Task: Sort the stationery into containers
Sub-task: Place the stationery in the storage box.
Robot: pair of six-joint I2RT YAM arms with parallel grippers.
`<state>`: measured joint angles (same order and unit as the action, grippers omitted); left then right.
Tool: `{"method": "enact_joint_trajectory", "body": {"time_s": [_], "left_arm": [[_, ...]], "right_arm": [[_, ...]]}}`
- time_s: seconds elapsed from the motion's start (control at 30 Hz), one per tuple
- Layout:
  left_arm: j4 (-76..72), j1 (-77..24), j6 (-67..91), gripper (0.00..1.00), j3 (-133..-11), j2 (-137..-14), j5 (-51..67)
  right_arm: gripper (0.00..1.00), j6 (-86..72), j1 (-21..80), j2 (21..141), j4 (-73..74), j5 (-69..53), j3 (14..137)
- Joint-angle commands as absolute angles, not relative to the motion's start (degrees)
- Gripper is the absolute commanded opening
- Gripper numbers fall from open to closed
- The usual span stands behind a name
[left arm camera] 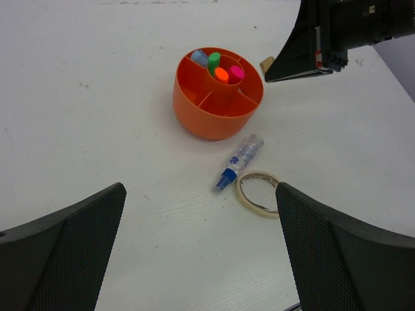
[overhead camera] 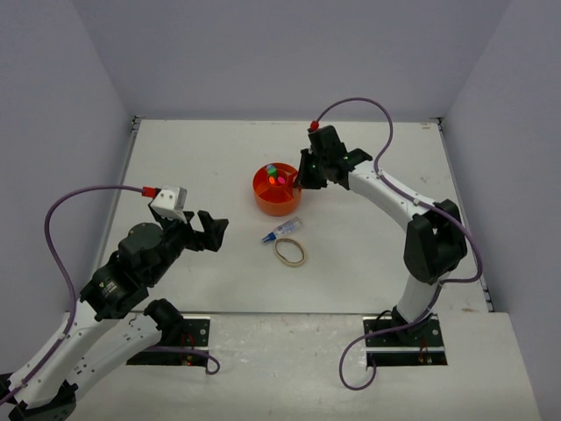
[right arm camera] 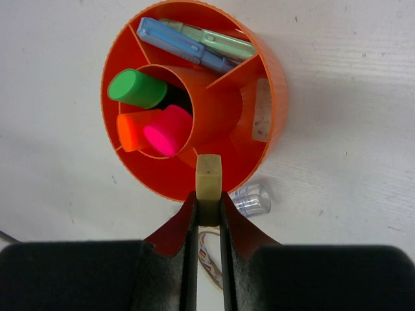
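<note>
Sorted in organizer (right arm camera: 275, 78): highlighters (right arm camera: 162, 126), mini markers (right arm camera: 188, 44) | right gripper (right arm camera: 209, 204) pinched tan block (right arm camera: 209, 172); left gripper (left arm camera: 200, 191) gaped empty | small bottle, tape roll (left arm camera: 258, 193) lay unsorted

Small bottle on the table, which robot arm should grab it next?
Left, probably: the left end effector is open and empty, with the small bottle in front of it. The right end effector is busy, shut on a block at the rim of the organizer.

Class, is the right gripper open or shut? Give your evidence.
Shut on the block: the right gripper pinches it from both sides, by the organizer.
</note>
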<state>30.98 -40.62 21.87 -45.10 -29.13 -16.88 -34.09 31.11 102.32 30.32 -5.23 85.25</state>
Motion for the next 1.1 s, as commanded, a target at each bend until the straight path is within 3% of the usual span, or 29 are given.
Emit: {"method": "enact_joint_trajectory", "body": {"time_s": [0.0,0.1,0.3,0.43,0.67,0.83,1.07], "left_arm": [[29.78,-40.61,20.40,1.00,-44.55,-29.52,-16.36],[29.71,-40.61,20.39,1.00,-44.49,-29.42,-16.35],[29.66,-40.61,20.39,1.00,-44.52,-29.49,-16.26],[29.71,-40.61,20.39,1.00,-44.56,-29.62,-16.26],[29.72,-40.69,20.41,1.00,-44.54,-29.34,-16.64],[29.81,-40.61,20.64,1.00,-44.56,-29.34,-17.21],[29.88,-40.52,20.82,1.00,-44.56,-28.78,-17.40]], "right_arm": [[0.12,-35.23,31.38,104.79,29.79,-6.15,89.49],[0.16,-34.54,31.38,106.69,31.11,-5.59,91.42],[0.36,-34.14,31.38,106.79,31.88,-4.17,92.30],[0.41,-33.55,31.38,106.69,32.67,-3.13,93.10],[0.42,-30.26,32.82,100.37,33.37,-0.41,87.13],[0.41,-25.23,41.45,94.15,38.83,6.63,77.57],[0.35,-32.74,49.43,93.68,38.08,11.51,67.16]]}}
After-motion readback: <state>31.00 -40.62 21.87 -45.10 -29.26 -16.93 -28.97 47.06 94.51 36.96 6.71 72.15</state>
